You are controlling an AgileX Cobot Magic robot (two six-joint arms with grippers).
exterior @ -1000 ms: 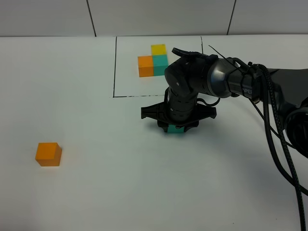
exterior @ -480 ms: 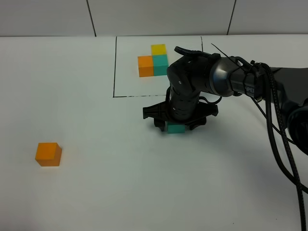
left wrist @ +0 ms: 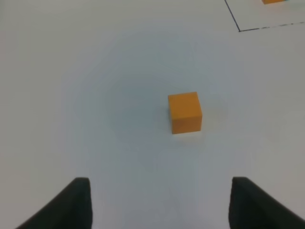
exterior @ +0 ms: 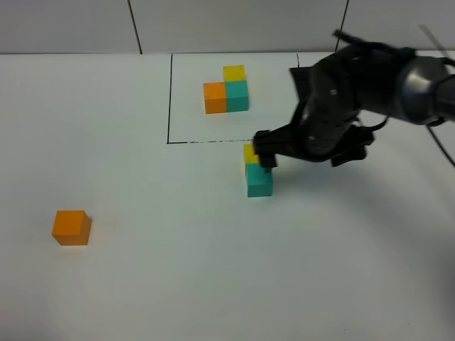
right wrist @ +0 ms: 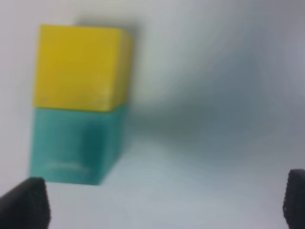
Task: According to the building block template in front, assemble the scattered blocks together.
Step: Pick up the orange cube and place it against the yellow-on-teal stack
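Observation:
The building block template (exterior: pixel 226 91) is an orange, teal and yellow L inside the black-lined rectangle at the back. A loose teal cube (exterior: pixel 259 182) lies just in front of the frame, touching a loose yellow cube (exterior: pixel 250 153) behind it. Both show at the left of the right wrist view, yellow (right wrist: pixel 81 67) and teal (right wrist: pixel 74 145). My right gripper (exterior: pixel 309 149) hovers open and empty to their right, one fingertip (exterior: pixel 265 150) overlapping the yellow cube. A loose orange cube (exterior: pixel 72 227) sits far left. My left gripper (left wrist: pixel 164 205) is open, short of the orange cube (left wrist: pixel 185 112).
The black frame line (exterior: pixel 169 99) borders the template; its corner shows in the left wrist view (left wrist: pixel 238 29). The right arm (exterior: pixel 398 78) reaches in from the right edge. The white table (exterior: pixel 178 284) stretches between the cube pair and the orange cube.
My right gripper let go of the teal cube, rose and moved right. The teal cube now lies against the yellow cube, which the arm hid before. The orange cube has not moved.

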